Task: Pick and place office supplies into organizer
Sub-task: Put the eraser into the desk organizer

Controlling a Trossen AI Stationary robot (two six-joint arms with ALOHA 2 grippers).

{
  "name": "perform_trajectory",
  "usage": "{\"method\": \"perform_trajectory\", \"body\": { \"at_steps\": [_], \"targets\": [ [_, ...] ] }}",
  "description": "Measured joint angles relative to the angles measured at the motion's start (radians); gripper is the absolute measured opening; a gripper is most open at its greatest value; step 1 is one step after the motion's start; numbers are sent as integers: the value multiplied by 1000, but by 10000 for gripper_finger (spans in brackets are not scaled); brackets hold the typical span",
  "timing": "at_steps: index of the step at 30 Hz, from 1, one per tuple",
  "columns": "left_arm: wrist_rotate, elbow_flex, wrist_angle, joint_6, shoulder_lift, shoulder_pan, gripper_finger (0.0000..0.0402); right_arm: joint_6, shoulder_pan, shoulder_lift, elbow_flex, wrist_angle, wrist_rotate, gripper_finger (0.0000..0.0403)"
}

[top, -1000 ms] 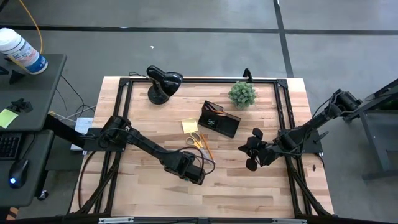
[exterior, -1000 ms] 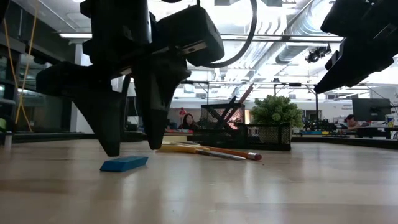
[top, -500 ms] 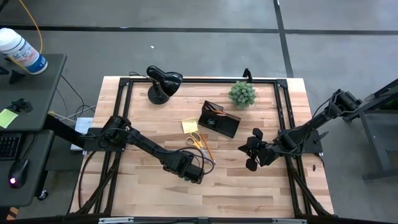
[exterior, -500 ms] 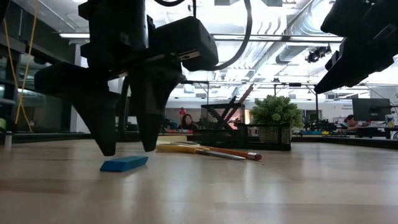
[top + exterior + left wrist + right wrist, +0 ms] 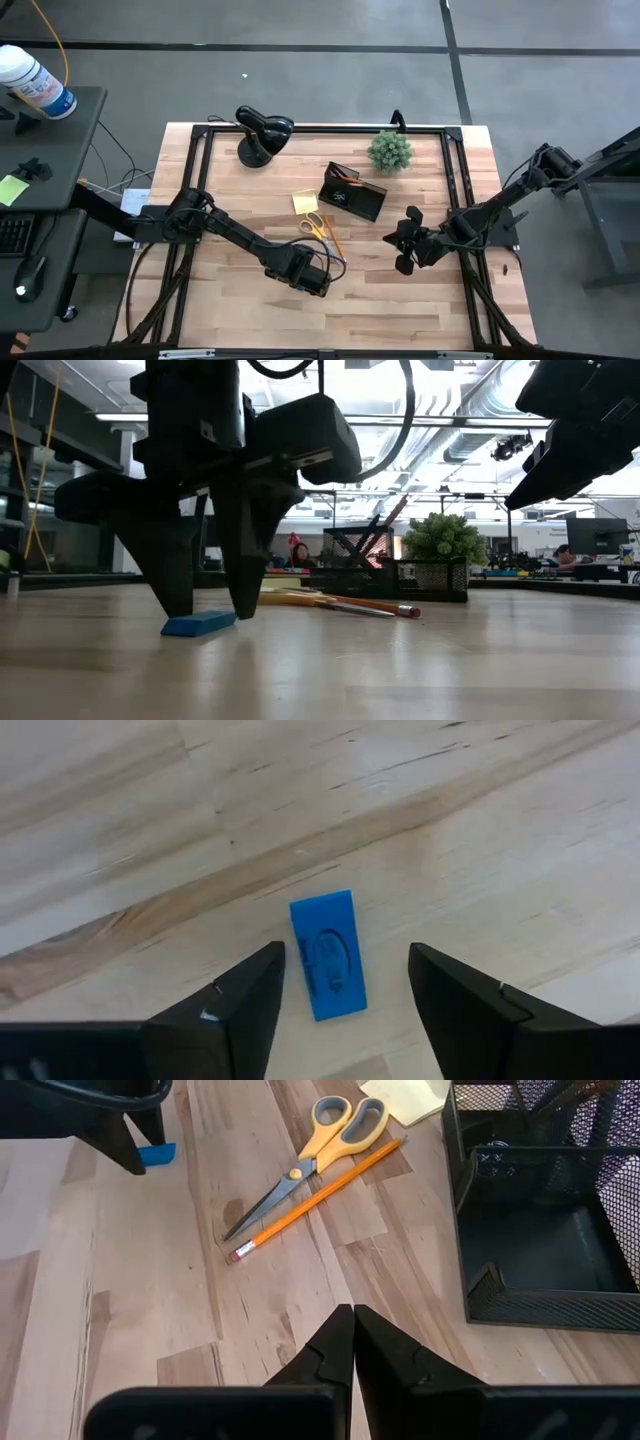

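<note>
A small blue block [image 5: 328,968] lies flat on the wooden table [image 5: 230,300], left of centre and near the front. My left gripper [image 5: 345,960] is open and points down over it, one finger on each side with a gap to each. In the low view its fingertips [image 5: 180,610] reach down to about the table top beside the block [image 5: 200,623]. My right gripper [image 5: 405,243] is shut and hangs above the table right of centre. The black mesh organizer [image 5: 352,192] stands behind the middle.
Orange-handled scissors [image 5: 310,1155] and an orange pencil [image 5: 318,1198] lie between the block and the organizer [image 5: 545,1220]. A yellow sticky-note pad [image 5: 305,201] lies left of the organizer. A potted plant [image 5: 389,151] and a black lamp [image 5: 262,133] stand at the far edge.
My left gripper has come down slightly, so its open fingers now stand lower, on either side of the blue block. The block has stayed where it was. The right arm has kept still.
</note>
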Motion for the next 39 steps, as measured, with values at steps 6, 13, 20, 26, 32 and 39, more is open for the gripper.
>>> {"method": "perform_trajectory", "body": {
  "at_steps": [6, 13, 20, 26, 32, 39],
  "targets": [
    [1, -1, -23, 15, 2, 0, 133, -2, 0, 0, 0, 1, 0, 9],
    [-23, -2, -36, 66, 2, -1, 22, -3, 0, 0, 0, 1, 0, 9],
    [-43, -4, -39, 105, -15, -1, 25, -6, 0, 0, 0, 0, 0, 9],
    [-108, -7, -57, 128, -39, 13, 29, -27, 0, 0, 0, -1, -2, 9],
    [-145, -6, -57, 140, -71, 19, 13, -29, 0, 0, 0, -7, -2, 9],
    [-254, -5, -53, 142, -121, 33, 1, -26, 0, 0, 0, -13, -2, 9]
  ]
}}
